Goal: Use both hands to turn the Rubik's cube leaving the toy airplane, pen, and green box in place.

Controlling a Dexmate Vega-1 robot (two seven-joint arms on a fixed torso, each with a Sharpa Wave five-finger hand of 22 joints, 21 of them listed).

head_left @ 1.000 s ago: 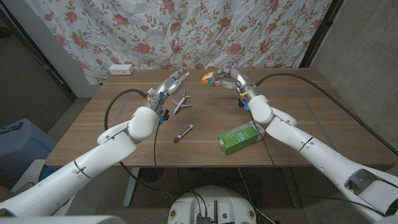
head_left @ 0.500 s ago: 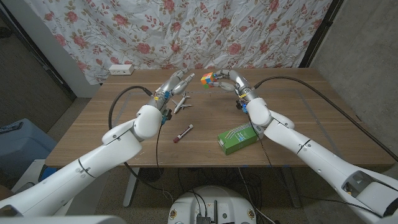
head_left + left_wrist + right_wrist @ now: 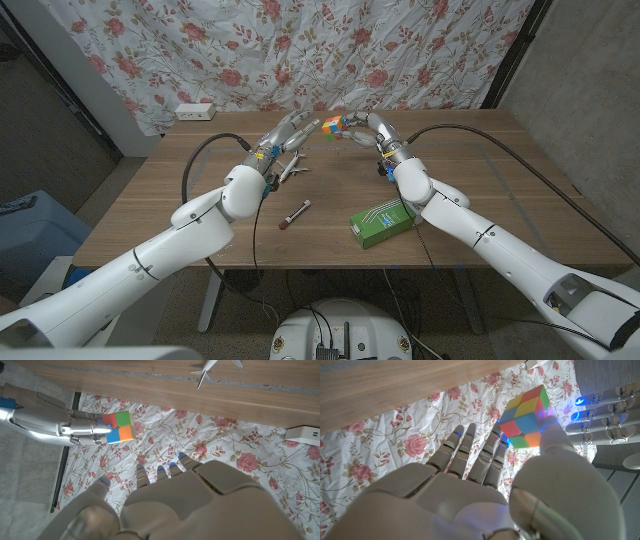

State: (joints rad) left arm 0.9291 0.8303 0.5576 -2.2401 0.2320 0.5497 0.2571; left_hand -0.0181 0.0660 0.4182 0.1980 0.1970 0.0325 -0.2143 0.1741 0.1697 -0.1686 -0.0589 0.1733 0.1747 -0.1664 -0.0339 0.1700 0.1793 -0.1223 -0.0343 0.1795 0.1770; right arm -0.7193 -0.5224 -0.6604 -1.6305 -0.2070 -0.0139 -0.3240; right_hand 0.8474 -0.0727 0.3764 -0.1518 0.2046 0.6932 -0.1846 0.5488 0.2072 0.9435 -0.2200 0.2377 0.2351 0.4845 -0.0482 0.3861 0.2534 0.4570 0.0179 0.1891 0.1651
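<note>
Held off the table [image 3: 470,170] near its far edge: Rubik's cube [image 3: 334,125], gripped by right hand [image 3: 368,128], with left hand [image 3: 285,132] just beside it, fingers spread, a narrow gap between. Directly below left hand: toy airplane [image 3: 289,166], blocking a straight drop. Toward the near edge: pen [image 3: 294,213] at mid-table and green box [image 3: 385,221] under the right forearm. Bare wood along both side edges and at the far right corner.

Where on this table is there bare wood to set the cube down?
Free: the wide right side of the table, beyond the green box, and the near-left stretch beside the pen. Crowded: the far middle, where both hands meet the Rubik's cube above the toy airplane.
</note>
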